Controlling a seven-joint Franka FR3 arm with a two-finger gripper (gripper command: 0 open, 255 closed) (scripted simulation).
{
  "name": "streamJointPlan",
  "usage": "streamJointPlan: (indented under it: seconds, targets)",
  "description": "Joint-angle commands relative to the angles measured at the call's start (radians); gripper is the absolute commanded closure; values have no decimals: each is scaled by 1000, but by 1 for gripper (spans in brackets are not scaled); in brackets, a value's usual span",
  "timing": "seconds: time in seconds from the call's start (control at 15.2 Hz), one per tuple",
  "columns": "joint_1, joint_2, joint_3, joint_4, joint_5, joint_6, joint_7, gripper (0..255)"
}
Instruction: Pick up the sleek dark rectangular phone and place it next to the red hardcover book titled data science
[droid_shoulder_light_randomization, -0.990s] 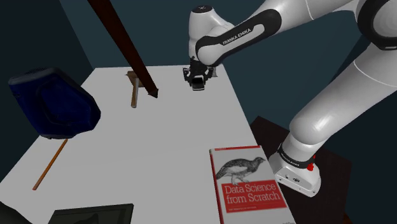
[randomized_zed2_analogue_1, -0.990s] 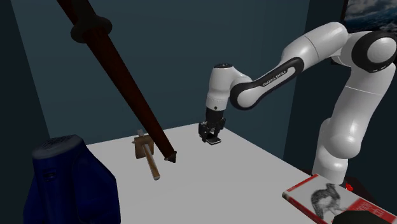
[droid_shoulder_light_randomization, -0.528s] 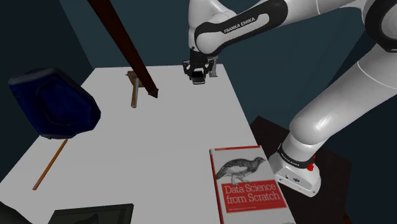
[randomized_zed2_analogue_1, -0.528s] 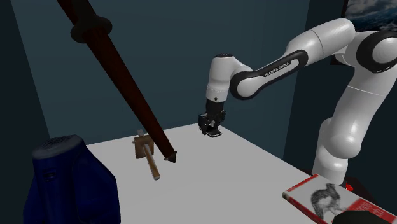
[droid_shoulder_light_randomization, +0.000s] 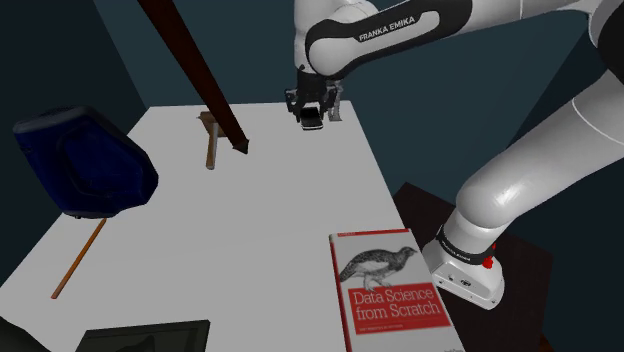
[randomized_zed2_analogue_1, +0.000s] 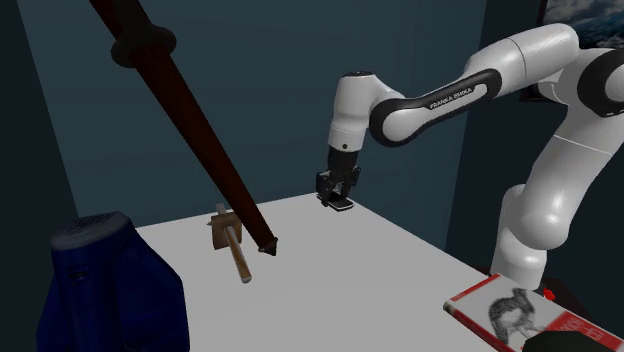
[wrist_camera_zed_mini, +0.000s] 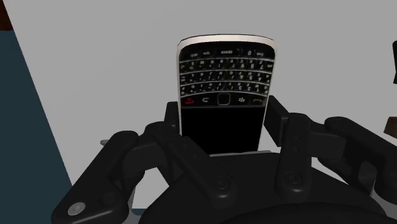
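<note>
A dark phone (wrist_camera_zed_mini: 224, 95) with a keypad and a black screen is clasped between my gripper's (wrist_camera_zed_mini: 222, 130) two black fingers. In the shoulder view my gripper (droid_shoulder_light_randomization: 313, 112) hangs shut on the phone (droid_shoulder_light_randomization: 314, 123) a little above the far edge of the grey table (droid_shoulder_light_randomization: 260, 220). The second exterior view shows the gripper (randomized_zed2_analogue_1: 338, 192) and the phone (randomized_zed2_analogue_1: 343, 205) clear of the tabletop. The red "Data Science from Scratch" book (droid_shoulder_light_randomization: 390, 292) lies flat at the table's near corner by the stand, far from the gripper, and is seen again as the book (randomized_zed2_analogue_1: 520, 315).
A long dark red pole (droid_shoulder_light_randomization: 195, 70) slants over the table beside a wooden mallet (droid_shoulder_light_randomization: 210, 142). A dark blue bag (droid_shoulder_light_randomization: 85, 165) sits at the shoulder view's left, with a thin orange stick (droid_shoulder_light_randomization: 78, 258) and a dark flat panel (droid_shoulder_light_randomization: 145, 335) nearer.
My gripper has risen from the tabletop with the phone in it and shifted slightly towards the far edge. Everything else on the table stays where it was.
</note>
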Motion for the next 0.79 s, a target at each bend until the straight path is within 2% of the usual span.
streamJointPlan:
  seconds: [0.0, 0.73]
  targets:
    - [20, -29, 24, -24, 13, -7, 36, 255]
    - [145, -162, 184, -88, 106, -82, 255, 255]
